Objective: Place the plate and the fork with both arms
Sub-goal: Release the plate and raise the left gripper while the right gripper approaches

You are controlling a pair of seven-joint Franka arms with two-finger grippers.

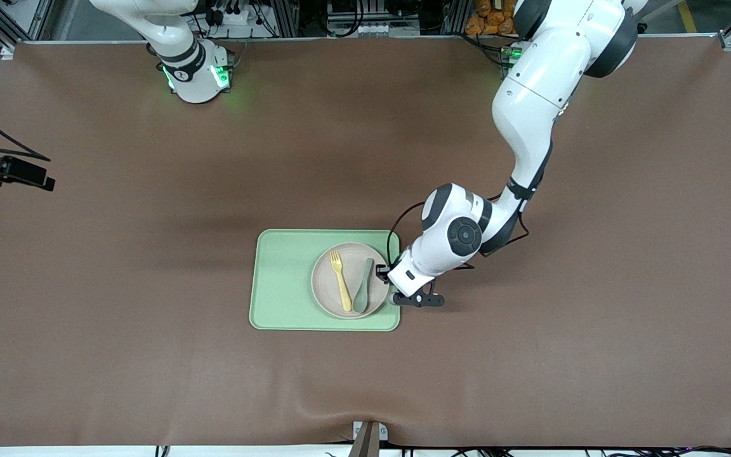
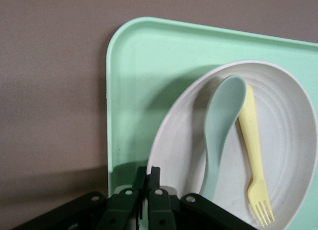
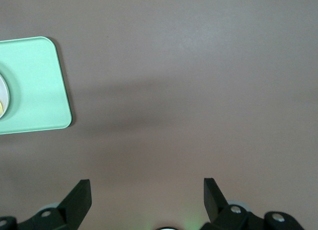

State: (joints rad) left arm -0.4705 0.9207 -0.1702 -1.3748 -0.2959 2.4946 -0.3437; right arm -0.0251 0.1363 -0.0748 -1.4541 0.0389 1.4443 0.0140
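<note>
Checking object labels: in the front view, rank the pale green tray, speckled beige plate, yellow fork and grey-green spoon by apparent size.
1. Pale green rectangular tray
2. Round speckled beige plate
3. Yellow plastic fork and grey-green spoon: similar length, too close to rank.

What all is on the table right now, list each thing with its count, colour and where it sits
tray: one, pale green, on the brown table.
plate: one, speckled beige, on the tray, at the left arm's end of it.
fork: one, pale yellow, on the plate.
spoon: one, grey-green, on the plate beside the fork.
left end effector: black, shut at the plate's rim.
right end effector: black, open, over bare table; this arm waits.
</note>
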